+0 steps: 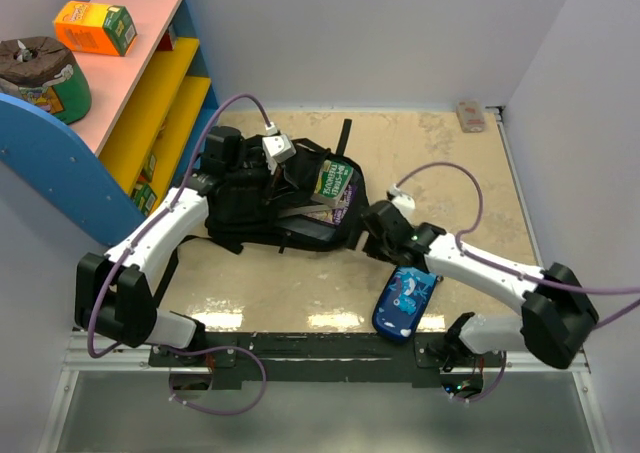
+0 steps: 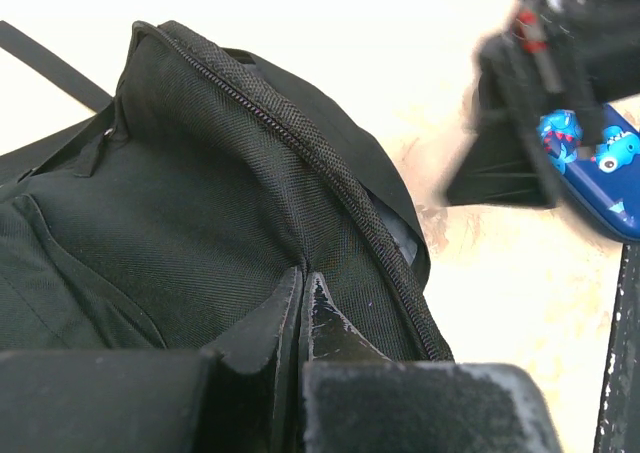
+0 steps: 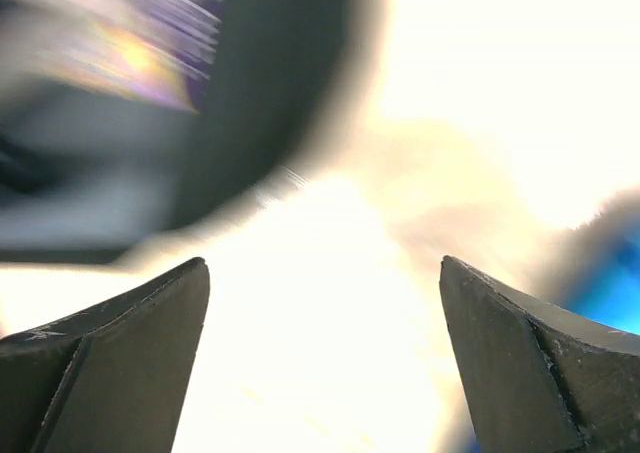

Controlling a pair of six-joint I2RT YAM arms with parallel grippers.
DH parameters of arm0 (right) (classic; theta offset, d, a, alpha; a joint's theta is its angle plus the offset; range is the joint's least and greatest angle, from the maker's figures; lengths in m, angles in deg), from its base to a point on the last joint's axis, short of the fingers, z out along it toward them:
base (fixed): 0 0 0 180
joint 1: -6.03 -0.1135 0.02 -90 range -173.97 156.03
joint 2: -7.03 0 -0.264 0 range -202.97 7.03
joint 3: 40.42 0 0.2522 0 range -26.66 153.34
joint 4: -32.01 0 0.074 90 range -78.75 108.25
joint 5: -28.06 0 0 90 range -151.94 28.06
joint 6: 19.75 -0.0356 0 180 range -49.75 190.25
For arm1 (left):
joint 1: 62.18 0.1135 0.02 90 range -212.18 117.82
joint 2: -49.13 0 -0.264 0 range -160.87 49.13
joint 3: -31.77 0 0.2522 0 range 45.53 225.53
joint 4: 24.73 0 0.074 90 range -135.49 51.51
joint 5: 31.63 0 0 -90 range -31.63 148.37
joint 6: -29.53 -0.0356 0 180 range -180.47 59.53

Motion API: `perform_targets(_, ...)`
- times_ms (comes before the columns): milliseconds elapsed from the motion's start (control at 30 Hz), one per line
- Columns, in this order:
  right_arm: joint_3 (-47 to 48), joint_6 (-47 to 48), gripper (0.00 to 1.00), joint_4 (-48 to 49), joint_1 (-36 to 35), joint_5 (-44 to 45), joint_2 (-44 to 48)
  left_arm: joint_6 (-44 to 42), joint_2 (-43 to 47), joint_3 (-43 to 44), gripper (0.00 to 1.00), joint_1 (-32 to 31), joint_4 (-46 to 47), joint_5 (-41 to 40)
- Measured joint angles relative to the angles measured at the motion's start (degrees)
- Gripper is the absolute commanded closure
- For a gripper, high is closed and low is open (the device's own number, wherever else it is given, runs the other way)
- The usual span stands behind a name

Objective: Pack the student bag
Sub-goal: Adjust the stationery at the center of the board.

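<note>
Left pincer (image 2: 303, 295) pinching student bag (image 2: 190, 203) — woven black fabric, ribbed zip (image 2: 288, 123)

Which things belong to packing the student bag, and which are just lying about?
Job: student bag, green book in its opening, left gripper pinching the bag, open right gripper, likely blue pencil case.
Lying about: orange box on shelf, small block at far corner.

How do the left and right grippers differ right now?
The left gripper is shut; the right gripper stands wide open. The left gripper pinches the student bag fabric beside its zip; the right gripper holds nothing. The left gripper sits on the bag; the right gripper hangs over the table beside it, near the pencil case. Only the right one sits low by the bag.
</note>
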Motion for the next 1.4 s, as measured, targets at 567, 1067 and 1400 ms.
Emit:
perform_targets(567,-6.05,-29.79,0.05,-43.89,-0.04,3.98,28.41,0.07,1.07,-0.02,1.00,0.00,-0.02,-0.57)
perform_targets(1067,-7.37,-36.89,0.01,-44.15,-2.97,4.44,19.41,0.11,1.07,-0.02,1.00,0.00,0.02,0.11)
perform_targets(1400,-7.17,-37.42,0.01,-39.08,-3.50,6.38,11.17,-0.04,1.07,-0.02,1.00,0.00,-0.39,0.13)
